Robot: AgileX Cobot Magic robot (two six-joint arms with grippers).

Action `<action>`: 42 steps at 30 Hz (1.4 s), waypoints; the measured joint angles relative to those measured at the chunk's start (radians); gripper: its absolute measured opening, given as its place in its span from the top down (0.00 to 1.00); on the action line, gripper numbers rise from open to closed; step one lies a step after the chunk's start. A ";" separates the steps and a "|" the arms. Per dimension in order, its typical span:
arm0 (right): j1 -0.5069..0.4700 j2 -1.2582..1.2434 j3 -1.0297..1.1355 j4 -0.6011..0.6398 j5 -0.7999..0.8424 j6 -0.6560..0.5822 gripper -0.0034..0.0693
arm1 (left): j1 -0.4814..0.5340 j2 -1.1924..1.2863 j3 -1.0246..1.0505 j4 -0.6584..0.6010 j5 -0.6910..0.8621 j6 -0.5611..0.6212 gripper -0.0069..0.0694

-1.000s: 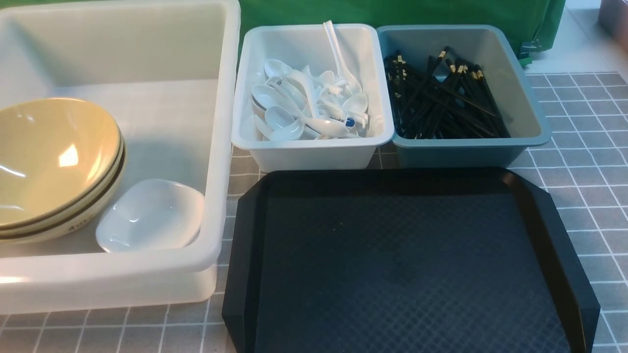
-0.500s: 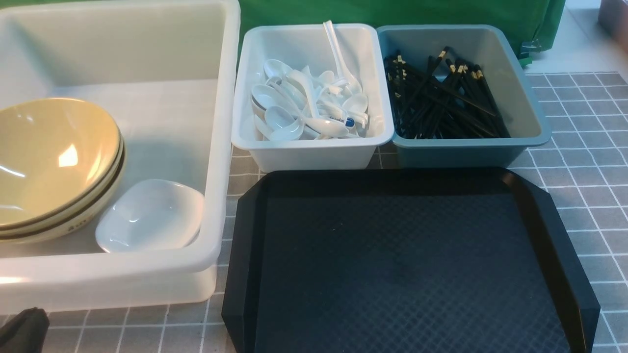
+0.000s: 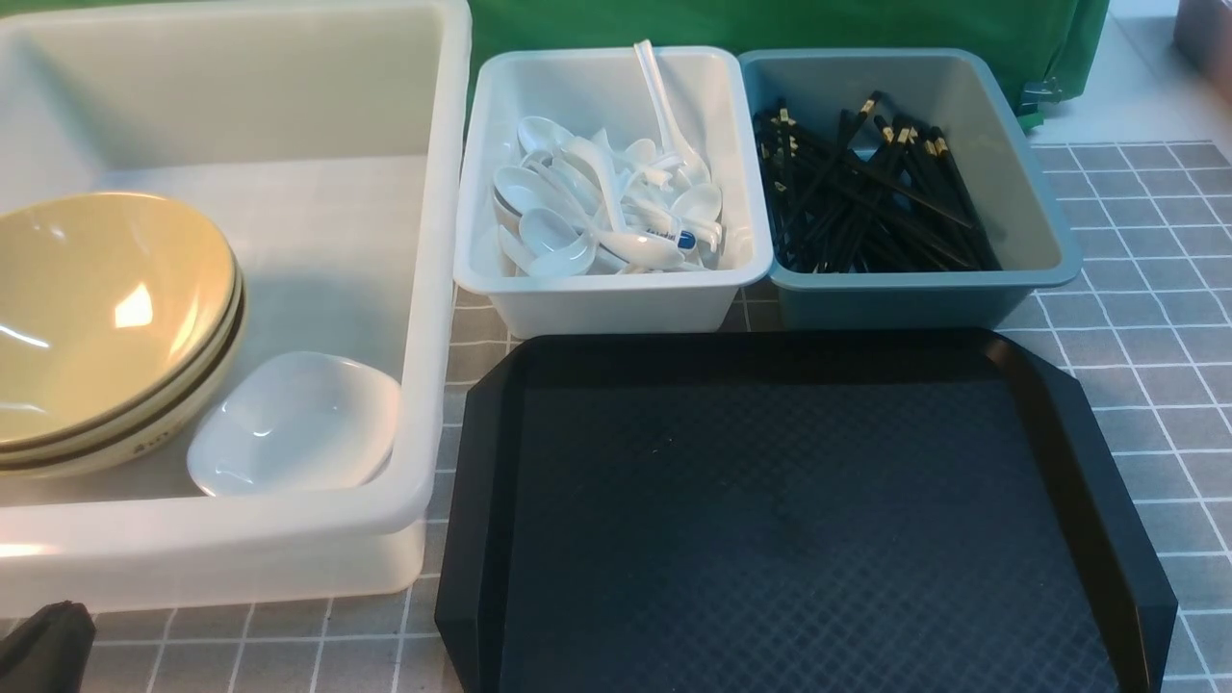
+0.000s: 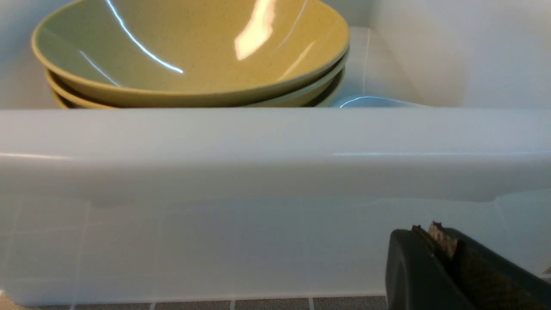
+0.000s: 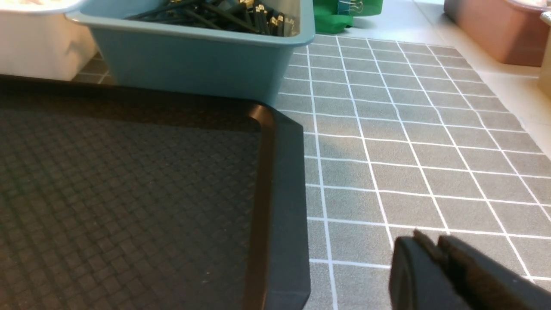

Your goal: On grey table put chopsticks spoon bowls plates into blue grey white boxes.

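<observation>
Stacked yellow bowls (image 3: 96, 318) and a small white dish (image 3: 294, 423) lie in the big white box (image 3: 423, 289); the bowls (image 4: 189, 51) also show in the left wrist view behind the box's near wall (image 4: 258, 146). White spoons (image 3: 606, 207) fill the small white box (image 3: 616, 298). Black chopsticks (image 3: 866, 192) fill the blue-grey box (image 3: 924, 294), which also shows in the right wrist view (image 5: 193, 60). My left gripper (image 4: 428, 232) is shut and empty, low in front of the big box; its tip shows at the front view's bottom left (image 3: 43, 645). My right gripper (image 5: 430, 241) is shut and empty over the grey table, right of the tray.
An empty black tray (image 3: 799, 520) lies in front of the two small boxes; its corner shows in the right wrist view (image 5: 275, 172). Grey tiled table (image 3: 1155, 366) extends to the right. Green cloth (image 3: 770, 24) hangs behind. A brown bin (image 5: 495, 30) stands off the table at far right.
The left gripper's dark tip came into the front view's bottom left corner about half a second ago and has stayed there. Nothing else has moved.
</observation>
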 joint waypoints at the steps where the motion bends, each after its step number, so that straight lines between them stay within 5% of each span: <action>1: 0.000 0.000 0.000 0.000 0.000 0.000 0.82 | 0.000 0.000 0.000 0.000 0.000 0.000 0.92; 42: 0.000 0.000 0.000 0.000 0.000 0.000 0.78 | -0.001 0.000 0.001 0.001 -0.004 0.000 0.92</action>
